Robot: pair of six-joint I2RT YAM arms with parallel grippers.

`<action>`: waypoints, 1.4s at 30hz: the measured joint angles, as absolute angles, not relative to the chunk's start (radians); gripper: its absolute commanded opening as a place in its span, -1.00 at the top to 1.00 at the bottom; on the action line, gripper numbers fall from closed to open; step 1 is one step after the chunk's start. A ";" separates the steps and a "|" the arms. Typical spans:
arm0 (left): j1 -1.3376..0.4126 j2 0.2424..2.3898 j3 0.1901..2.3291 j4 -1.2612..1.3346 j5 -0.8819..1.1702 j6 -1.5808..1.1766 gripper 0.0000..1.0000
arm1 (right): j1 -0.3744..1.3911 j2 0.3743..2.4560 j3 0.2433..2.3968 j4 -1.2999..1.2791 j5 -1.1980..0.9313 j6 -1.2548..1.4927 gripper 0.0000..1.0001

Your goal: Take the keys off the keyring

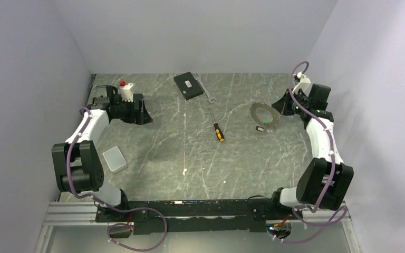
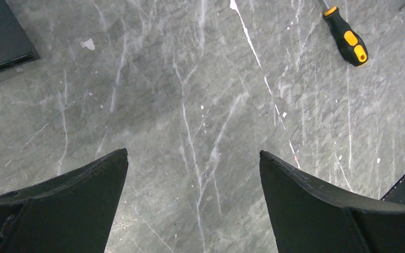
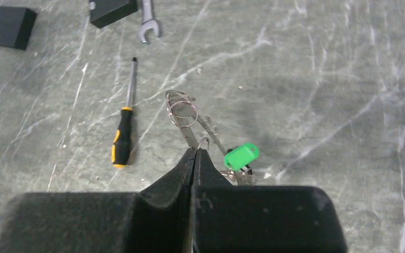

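The keyring [image 1: 264, 118] lies at the right of the table as a grey hoop fringed with keys [image 1: 254, 113], with a green tag [image 1: 260, 128]. My right gripper [image 1: 283, 104] is at its right edge. In the right wrist view the gripper [image 3: 195, 152] is shut, and a thin wire loop of the keyring [image 3: 182, 112] comes out right at the tips. The green tag [image 3: 241, 156] and some keys [image 3: 238, 176] hang just right of the fingers. My left gripper [image 1: 146, 115] is far left, open and empty over bare table [image 2: 192, 153].
A yellow-and-black screwdriver [image 1: 217, 127] lies mid-table and also shows in both wrist views [image 2: 348, 42] [image 3: 124, 134]. A silver wrench [image 1: 205, 90] and a black box [image 1: 188, 85] lie at the back. A translucent lidded tub [image 1: 114, 158] sits front left.
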State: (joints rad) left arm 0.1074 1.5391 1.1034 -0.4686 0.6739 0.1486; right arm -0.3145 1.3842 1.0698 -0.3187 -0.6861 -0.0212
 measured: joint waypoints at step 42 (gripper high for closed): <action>-0.501 1.621 1.416 -0.556 1.018 0.294 -0.77 | 0.234 1.255 1.250 -0.442 -0.938 -0.015 1.00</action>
